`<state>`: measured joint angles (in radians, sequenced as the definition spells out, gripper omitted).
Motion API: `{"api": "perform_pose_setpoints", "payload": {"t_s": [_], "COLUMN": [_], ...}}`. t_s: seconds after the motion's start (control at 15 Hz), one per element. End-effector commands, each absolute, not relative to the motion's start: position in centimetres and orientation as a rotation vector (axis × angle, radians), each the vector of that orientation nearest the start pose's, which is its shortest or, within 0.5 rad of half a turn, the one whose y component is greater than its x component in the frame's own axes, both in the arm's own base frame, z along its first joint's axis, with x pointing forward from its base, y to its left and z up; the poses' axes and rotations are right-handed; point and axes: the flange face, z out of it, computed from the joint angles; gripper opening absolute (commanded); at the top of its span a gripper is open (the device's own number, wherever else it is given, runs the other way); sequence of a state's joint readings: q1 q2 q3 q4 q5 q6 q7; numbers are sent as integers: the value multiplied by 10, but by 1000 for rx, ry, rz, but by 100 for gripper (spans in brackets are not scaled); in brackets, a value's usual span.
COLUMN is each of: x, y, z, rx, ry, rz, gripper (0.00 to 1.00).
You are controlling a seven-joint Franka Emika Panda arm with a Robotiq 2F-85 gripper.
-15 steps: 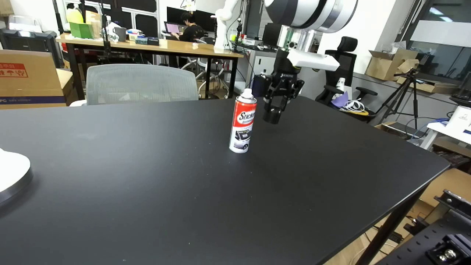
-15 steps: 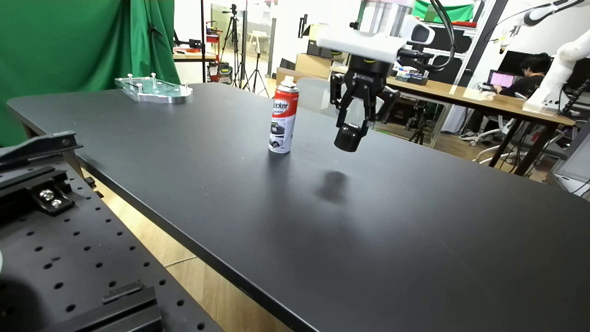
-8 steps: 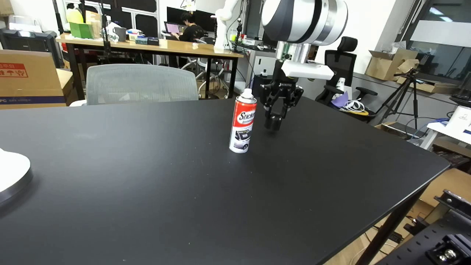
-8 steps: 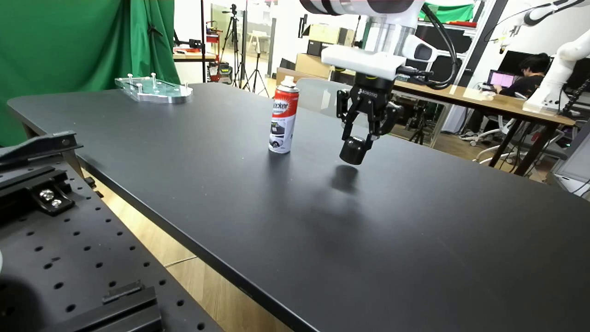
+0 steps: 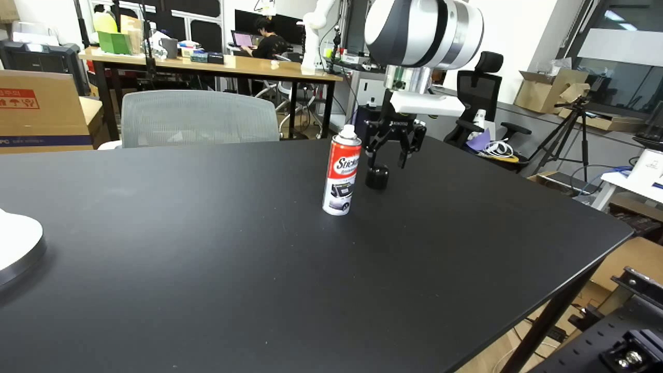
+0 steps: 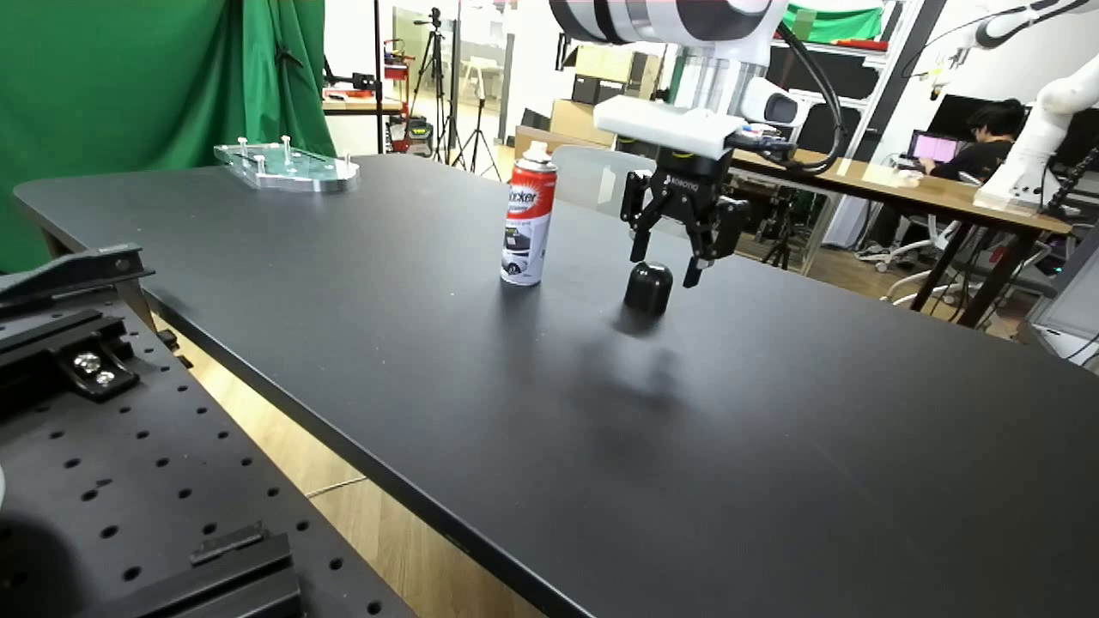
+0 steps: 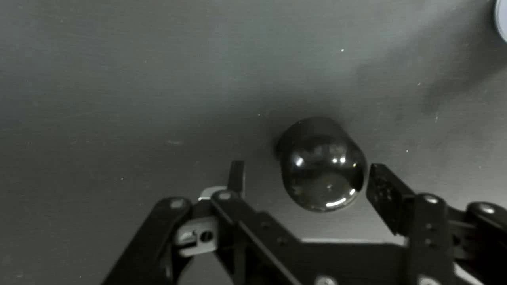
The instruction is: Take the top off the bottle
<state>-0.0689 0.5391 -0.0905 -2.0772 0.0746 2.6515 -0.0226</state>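
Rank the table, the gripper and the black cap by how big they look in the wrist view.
1. The table, filling the background
2. The gripper, partly out of frame
3. The black cap
Being nearer probably enlarges the gripper.

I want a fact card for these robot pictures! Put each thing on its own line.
Cap: black, off the bottle, dome up, seemingly resting on the table
Bottle: upright, apart from the cap, red and white
White nozzle: uncovered on the bottle's top
End effector: open, by the cap; can't tell if they touch
Grey chair: past the table's edge in an exterior view
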Motion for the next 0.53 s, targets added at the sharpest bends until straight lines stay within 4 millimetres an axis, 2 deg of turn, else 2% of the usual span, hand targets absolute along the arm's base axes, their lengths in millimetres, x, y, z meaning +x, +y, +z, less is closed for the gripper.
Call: {"api": "perform_pose_setpoints", "payload": {"t_s": [0.0, 0.2, 0.47], "x": [587, 585, 580], "y": [-95, -91, -87], "z": [179, 190, 223], "rx": [-3151, -3140, -3127], "ry": [351, 349, 382], "rz": [-82, -112, -183], "gripper": [100, 100, 100]}}
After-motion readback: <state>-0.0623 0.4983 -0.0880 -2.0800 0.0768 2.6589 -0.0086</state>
